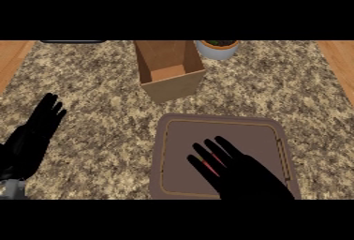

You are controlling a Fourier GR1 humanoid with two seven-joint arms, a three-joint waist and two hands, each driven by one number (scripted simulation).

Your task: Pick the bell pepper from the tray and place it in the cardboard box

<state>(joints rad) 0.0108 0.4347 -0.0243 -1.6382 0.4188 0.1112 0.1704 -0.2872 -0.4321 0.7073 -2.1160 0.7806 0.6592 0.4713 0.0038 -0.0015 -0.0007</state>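
My right hand (242, 173) lies over the brown tray (228, 129), fingers straight and spread, pointing up-left. Slivers of red, the bell pepper (211, 168), show between the fingers; the hand hides most of it. Whether the fingers touch the pepper I cannot tell. The open cardboard box (169, 70) stands upright beyond the tray, at the top middle of the counter. At the left edge of the view my left hand (34, 136) rests open, fingers up, well away from the tray and the box.
A white pot with a plant (218, 48) stands just right of the box at the back. A dark object (72, 41) shows at the far top left. Wooden strips border the speckled stone counter (97, 84) on both sides.
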